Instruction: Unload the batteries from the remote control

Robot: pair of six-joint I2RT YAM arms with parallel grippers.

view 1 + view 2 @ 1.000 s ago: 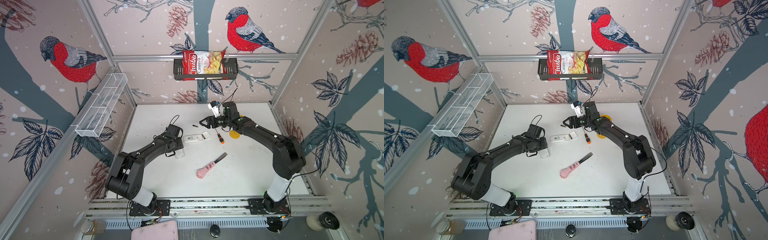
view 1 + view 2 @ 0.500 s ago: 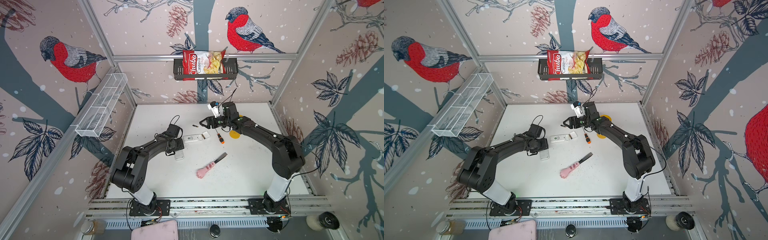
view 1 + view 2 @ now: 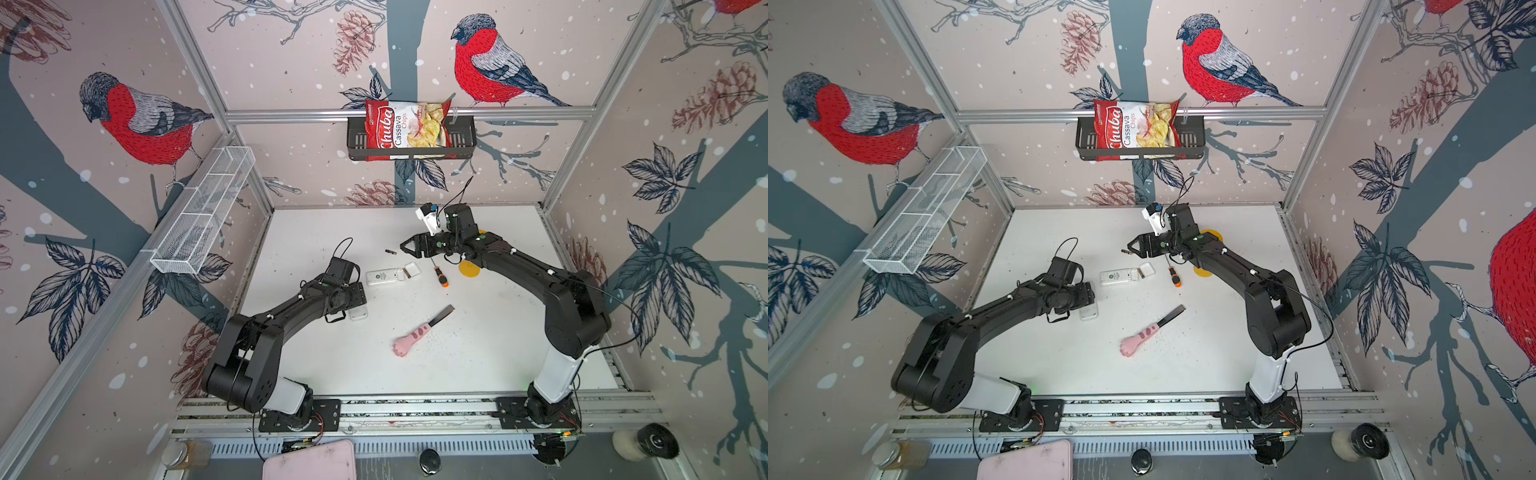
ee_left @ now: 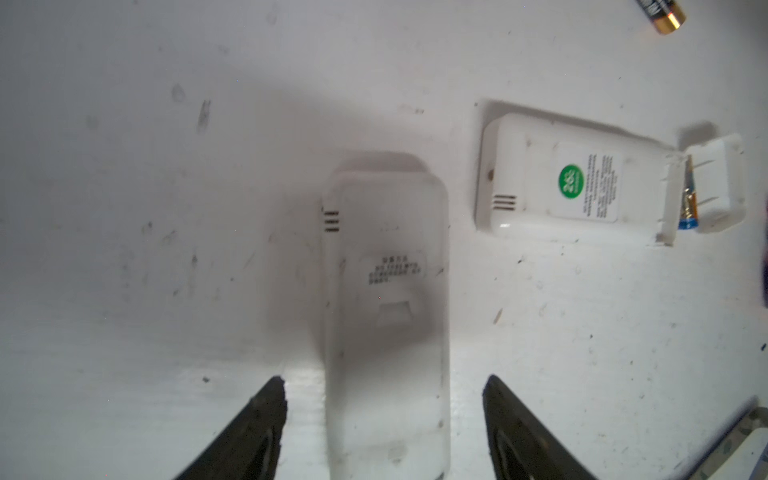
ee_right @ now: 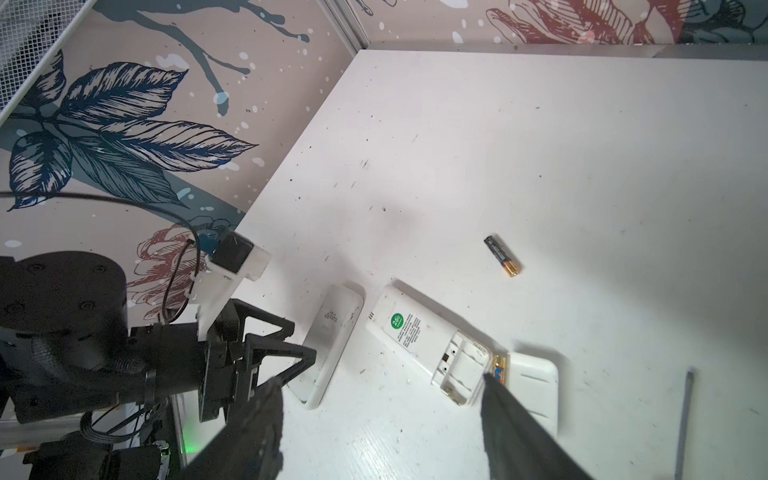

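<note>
A white remote control (image 3: 384, 276) with a green sticker lies back up mid-table, its battery bay (image 5: 461, 365) uncovered and bare. Its loose cover (image 3: 412, 270) lies at that end, with one of the batteries (image 5: 498, 370) wedged between the two. Another battery (image 3: 390, 252) lies alone behind the remote. My right gripper (image 3: 405, 248) hovers open beside that battery, with nothing between its fingers. My left gripper (image 4: 385, 380) stands open astride a second, slim white remote (image 4: 386, 291), with a gap on each side.
An orange-and-black screwdriver (image 3: 439, 276) lies right of the cover, beside a yellow disc (image 3: 469, 268). A pink paw-handled tool (image 3: 415, 336) lies nearer the front. A wire basket (image 3: 203, 216) hangs on the left wall and a chips bag (image 3: 407, 126) sits in a rack on the back wall.
My left gripper's jaws have spread wider around the slim remote, and that arm's elbow has shifted. The right arm has not moved.
</note>
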